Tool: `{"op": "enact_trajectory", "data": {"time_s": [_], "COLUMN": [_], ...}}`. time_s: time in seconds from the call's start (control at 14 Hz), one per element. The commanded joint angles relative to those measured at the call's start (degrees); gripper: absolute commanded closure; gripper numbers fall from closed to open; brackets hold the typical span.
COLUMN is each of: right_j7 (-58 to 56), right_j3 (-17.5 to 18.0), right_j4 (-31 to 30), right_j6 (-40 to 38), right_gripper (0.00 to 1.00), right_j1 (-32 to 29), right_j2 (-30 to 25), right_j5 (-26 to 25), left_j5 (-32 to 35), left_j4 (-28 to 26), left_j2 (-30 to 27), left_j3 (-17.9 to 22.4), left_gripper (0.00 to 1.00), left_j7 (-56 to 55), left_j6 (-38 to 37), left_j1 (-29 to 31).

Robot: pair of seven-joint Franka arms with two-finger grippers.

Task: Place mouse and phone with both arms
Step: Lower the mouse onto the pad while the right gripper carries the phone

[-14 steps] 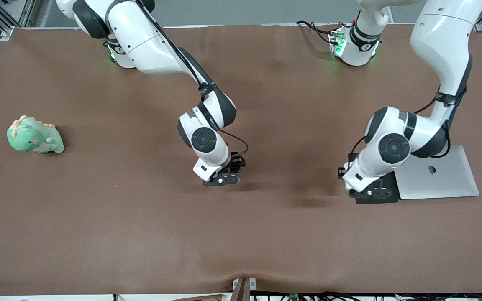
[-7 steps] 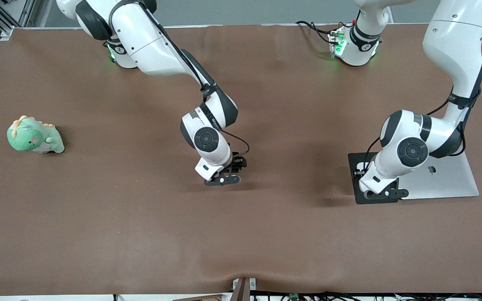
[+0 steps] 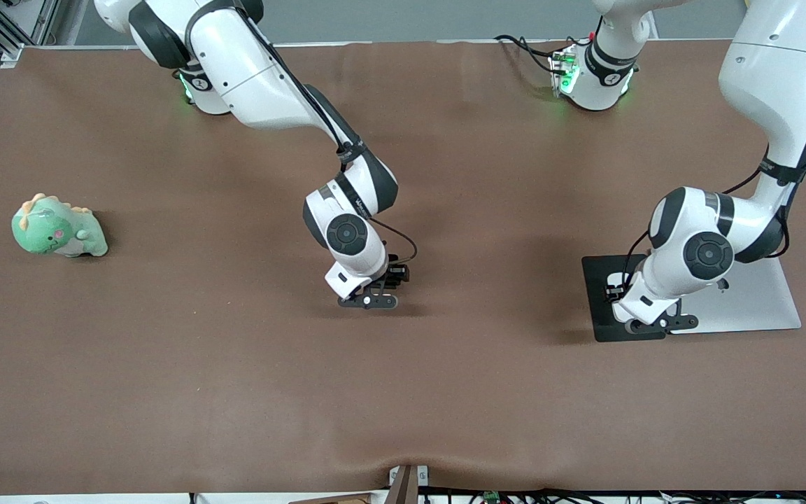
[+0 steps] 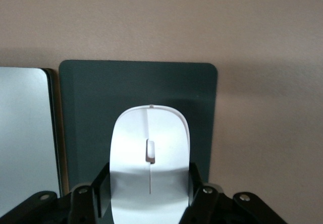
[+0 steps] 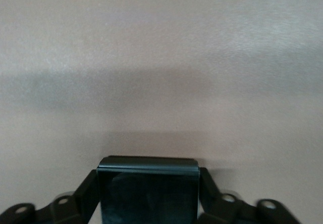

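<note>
You have open counter [image 3: 403, 392] across the frame's lower half. At right, the dark pad [image 3: 602, 297] and laptop [image 3: 753, 301] block; at left edge, the plush dinosaur [image 3: 58, 227].

Even overhead light casts soft arm shadows on the table [image 3: 165, 364] (wrist views slightly soft).

Brown table [image 3: 235, 392]: dinosaur toy [image 3: 57, 227], pad [image 3: 602, 297], laptop [image 3: 753, 301].

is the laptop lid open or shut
Shut: the silver laptop lies flat beside the dark pad, lid down, logo up; the left gripper holds the mouse over the pad.
</note>
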Motion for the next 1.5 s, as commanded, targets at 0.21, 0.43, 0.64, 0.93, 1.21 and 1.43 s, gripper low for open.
{"op": "enact_trajectory", "data": {"time_s": [0.21,0.43,0.64,0.93,1.21,1.43], "right_j7": [2.07,-0.11,-10.63,-22.42,-37.1,-44.23], "right_j3": [-0.76,-2.25,-2.34,-2.34,-2.52,-2.7], "right_j4": [-2.64,-3.78,-8.34,-17.91,-22.95,-24.53], "right_j6": [-7.9,-14.77,-16.02,-14.53,-11.88,-9.26], "right_gripper": [1.0,1.0,1.0,1.0,1.0,1.0], "right_j1": [-6.9,-12.7,-19.81,-27.12,-36.26,-43.46], "right_j2": [-6.52,-10.75,-14.7,-21.55,-23.77,-23.24], "right_j5": [-0.15,-0.86,-2.09,-2.09,-2.62,-6.38], "left_j5": [2.95,3.04,3.13,3.13,3.13,3.13], "left_j4": [-2.76,-3.82,-3.99,-3.91,-3.73,-3.82], "left_j2": [2.05,2.06,2.23,2.58,3.02,3.55], "left_j3": [-0.76,-0.76,-0.85,-0.94,-0.94,-0.94], "left_gripper": [0.54,0.54,0.53,0.52,0.52,0.52], "left_j7": [1.4,2.63,4.12,4.57,4.57,4.83], "left_j6": [6.69,7.33,7.5,8.11,9.08,9.79], "left_j1": [3.43,4.23,5.19,5.11,4.49,4.58]}}
